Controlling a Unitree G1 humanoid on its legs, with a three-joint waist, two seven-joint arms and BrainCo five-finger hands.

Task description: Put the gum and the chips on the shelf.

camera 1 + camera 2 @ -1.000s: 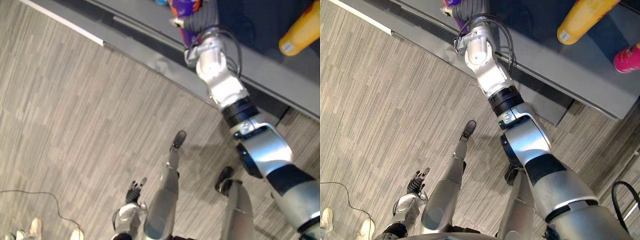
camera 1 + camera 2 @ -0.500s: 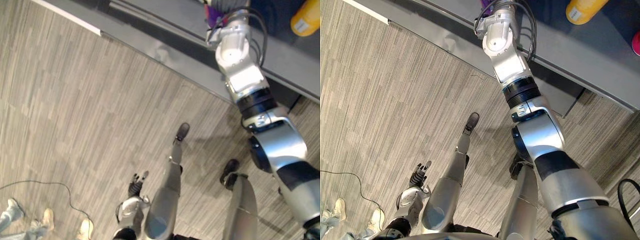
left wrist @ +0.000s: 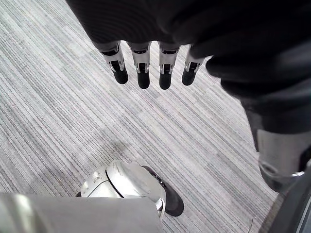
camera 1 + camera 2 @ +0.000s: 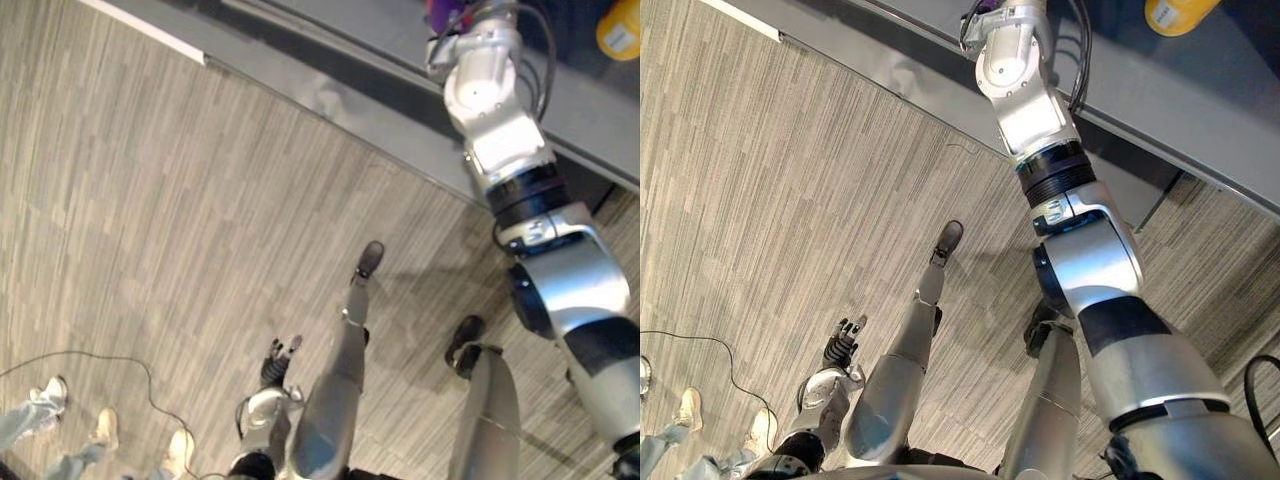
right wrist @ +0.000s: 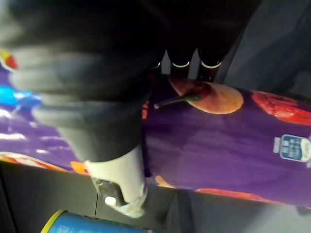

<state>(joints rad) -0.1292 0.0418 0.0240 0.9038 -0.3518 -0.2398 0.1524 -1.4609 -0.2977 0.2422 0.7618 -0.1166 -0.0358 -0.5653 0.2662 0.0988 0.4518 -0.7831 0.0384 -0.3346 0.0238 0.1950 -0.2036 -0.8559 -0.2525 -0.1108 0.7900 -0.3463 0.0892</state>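
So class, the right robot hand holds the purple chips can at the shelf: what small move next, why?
Probably set the chips can down on the shelf and release: the right robot hand is curled round it over that surface.

Grey striped plank floor (image 4: 150, 200). Person's legs (image 4: 20, 425) in jeans w/ light shoes (image 4: 103, 425), lower-left corner. Yellow bottle (image 4: 1180, 12) top right, partly cut off. Blue can (image 5: 82, 224) w/ yellow rim in right wrist view.

chips (image 5: 218, 141): purple tube, chip and chilli pictures on it, sideways, clamped in right hand (image 5: 116, 170), above grey shelf (image 5: 282, 39).
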